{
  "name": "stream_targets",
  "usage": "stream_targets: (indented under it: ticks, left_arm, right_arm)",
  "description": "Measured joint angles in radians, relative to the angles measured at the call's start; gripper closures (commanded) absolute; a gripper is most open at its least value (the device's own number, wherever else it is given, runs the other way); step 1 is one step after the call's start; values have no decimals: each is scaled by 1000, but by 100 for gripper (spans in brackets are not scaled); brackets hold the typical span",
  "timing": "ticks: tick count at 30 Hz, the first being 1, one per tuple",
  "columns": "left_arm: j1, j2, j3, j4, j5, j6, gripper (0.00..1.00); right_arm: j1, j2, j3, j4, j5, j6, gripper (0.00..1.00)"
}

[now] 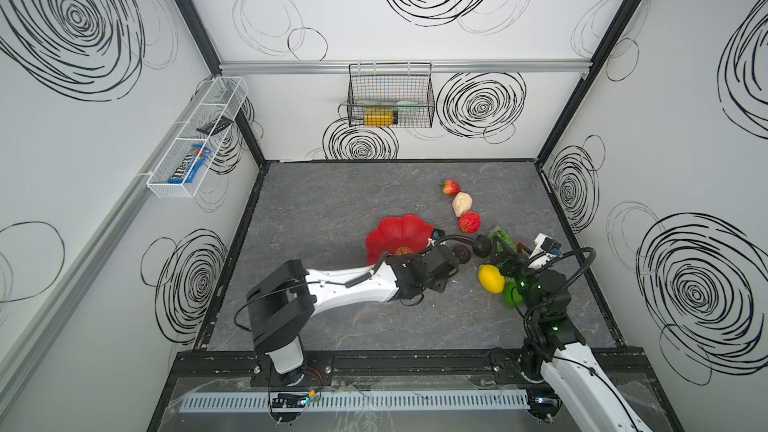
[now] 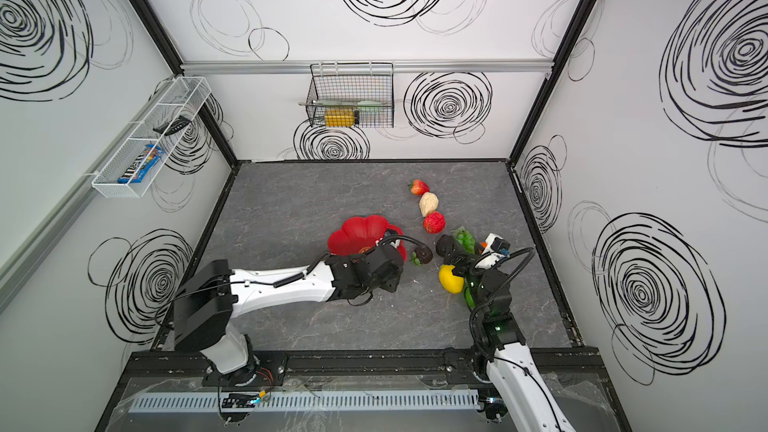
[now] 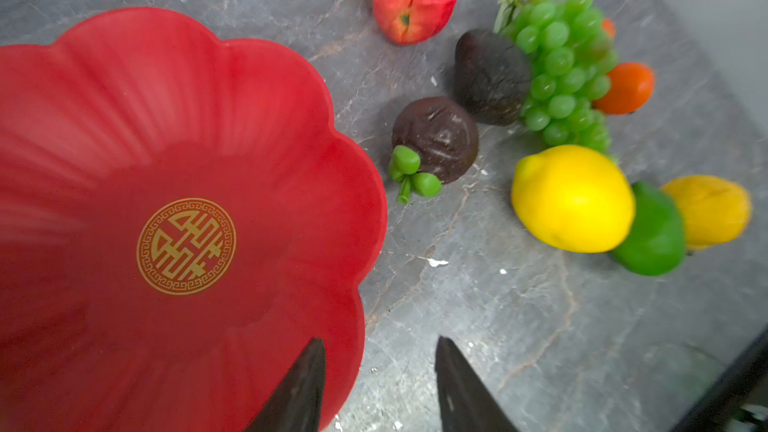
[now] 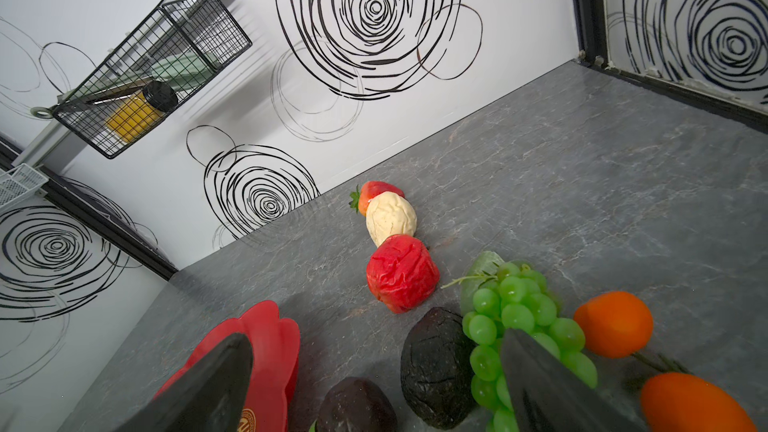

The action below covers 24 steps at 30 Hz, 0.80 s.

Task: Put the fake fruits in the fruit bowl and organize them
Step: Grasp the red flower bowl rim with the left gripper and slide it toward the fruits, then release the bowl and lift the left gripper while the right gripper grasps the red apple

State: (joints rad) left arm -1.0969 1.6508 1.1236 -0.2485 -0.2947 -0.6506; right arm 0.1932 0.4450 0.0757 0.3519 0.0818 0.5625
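On the table [image 1: 332, 201], right of the bowl [image 1: 399, 234], your fruits [image 3: 573, 197] lie loose; your left gripper [image 3: 380, 340] stands half open at its rim, holding nothing, your right gripper [image 4: 376, 336] wide open, empty, by the avocado [image 4: 436, 367].

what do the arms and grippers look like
The left arm and right arm have white shells, black joint housings and black wrist units. A ribbed black cable loops over each wrist. Green lights glow on the right arm's joints. The left gripper and right gripper each have two dark, tapered fingers.
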Motion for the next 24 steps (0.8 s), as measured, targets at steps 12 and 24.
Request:
stream_targets:
  ticks: [12, 24]
  left_arm:
    - [240, -771, -556, 98, -127, 34, 27]
    - [367, -1195, -888, 163, -186, 107, 14]
  right_arm:
    - [-75, 211, 379, -386, 18, -31, 3]
    - [-75, 602, 550, -541, -122, -41, 3]
